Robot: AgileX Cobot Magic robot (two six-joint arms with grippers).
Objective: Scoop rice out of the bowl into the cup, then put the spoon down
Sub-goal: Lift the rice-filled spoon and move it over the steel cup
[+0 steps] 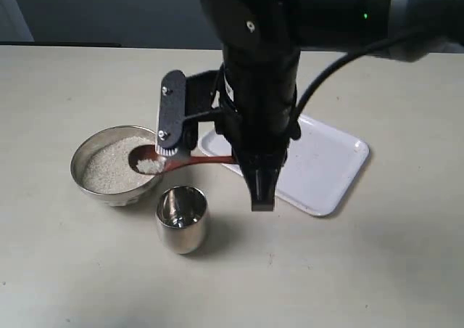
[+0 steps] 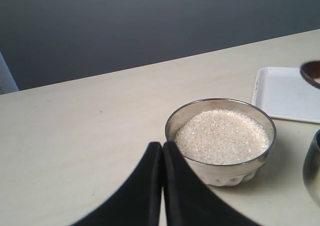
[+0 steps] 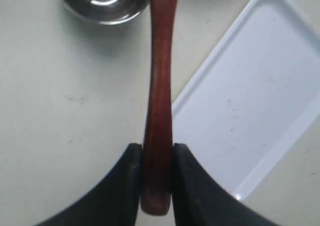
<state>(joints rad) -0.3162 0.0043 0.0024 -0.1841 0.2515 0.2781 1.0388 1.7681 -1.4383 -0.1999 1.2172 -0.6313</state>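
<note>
Over the beige table point(image 1: 377, 270), right hand point(image 3: 156, 151) clamps the spoon point(image 3: 161, 61); left hand point(image 2: 162, 146) closed.

The left gripper point(image 2: 162, 146), pressed closed, sits beside the bowl point(image 2: 226, 174) of rice point(image 2: 222, 136).

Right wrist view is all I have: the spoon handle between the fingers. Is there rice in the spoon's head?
Observer: Yes. The spoon carries a small heap of rice, held over the rim of the bowl on the side nearest the tray.
Operator: My view cuts off the cup. Anything in it?
Observer: The cup stands upright just in front of the bowl, with no rice visible inside.
Operator: And the left arm?
Observer: The left gripper sits short of the bowl, its fingers shut on nothing.
</note>
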